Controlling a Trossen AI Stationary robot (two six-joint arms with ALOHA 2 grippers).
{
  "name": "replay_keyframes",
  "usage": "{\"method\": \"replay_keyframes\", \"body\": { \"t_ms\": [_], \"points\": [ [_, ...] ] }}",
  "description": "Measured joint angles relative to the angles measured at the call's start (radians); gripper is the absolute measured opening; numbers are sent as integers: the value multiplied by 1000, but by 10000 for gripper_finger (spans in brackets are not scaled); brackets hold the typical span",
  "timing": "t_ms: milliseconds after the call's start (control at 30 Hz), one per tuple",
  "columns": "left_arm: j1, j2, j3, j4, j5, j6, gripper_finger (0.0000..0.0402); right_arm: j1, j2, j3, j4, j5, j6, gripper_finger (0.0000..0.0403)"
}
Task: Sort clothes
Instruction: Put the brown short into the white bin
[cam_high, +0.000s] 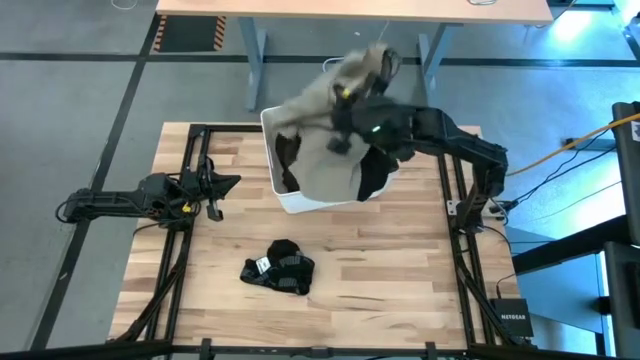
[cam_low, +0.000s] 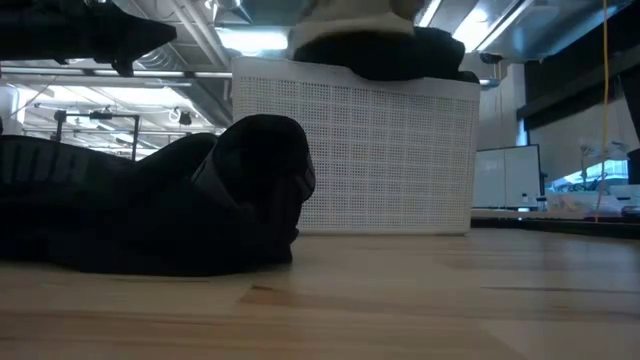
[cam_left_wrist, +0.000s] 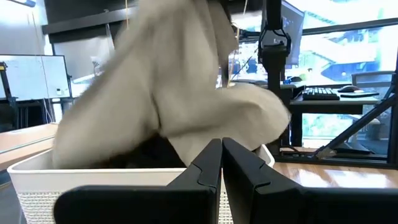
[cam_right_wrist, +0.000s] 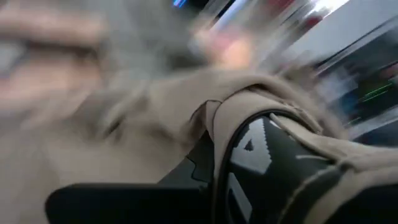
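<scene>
My right gripper (cam_high: 345, 108) reaches from the right over the white bin (cam_high: 290, 203) and is shut on a beige-tan garment (cam_high: 330, 120), which hangs from it over the bin and also shows in the left wrist view (cam_left_wrist: 186, 93). Dark clothes (cam_high: 376, 175) lie in the bin and droop over its right rim. A black garment (cam_high: 280, 268) lies bunched on the table nearer the front; it fills the left of the low view (cam_low: 200, 200). My left gripper (cam_high: 215, 190) is shut and empty at the table's left, pointing toward the bin. My right gripper holds the beige-tan garment by a bunched fold (cam_right_wrist: 214, 115) that wraps over its dark finger (cam_right_wrist: 261, 162); the cloth hides the place of contact. The garment is lifted, its upper part above the bin, and its lower part drapes down into the bin (cam_high: 325, 170).
The bin stands at the table's far middle; its perforated wall (cam_low: 370, 150) shows in the low view. Bare wooden table lies in front of it and to the right. A desk (cam_high: 350, 10) stands beyond the far edge.
</scene>
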Motion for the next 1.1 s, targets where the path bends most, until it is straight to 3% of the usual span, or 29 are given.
{"method": "replay_keyframes", "body": {
  "t_ms": [100,233,367,533,633,867,1100],
  "points": [
    [0,0,0,0,0,0,8,-30,27,-17,-305,-142,245,26],
    [0,0,0,9,0,0,8,-66,54,-146,-407,-159,406,28],
    [0,0,0,10,0,1,8,-123,59,-317,-232,-258,431,29],
    [0,0,0,8,0,12,8,-190,60,-563,131,-563,453,30],
    [0,0,0,-2,0,33,8,-201,62,-703,334,-679,480,30],
    [0,0,0,-1,0,17,8,-231,125,-886,520,-699,557,30],
    [0,0,0,1,0,31,8,-219,134,-857,514,-699,641,55]
  ]
}}
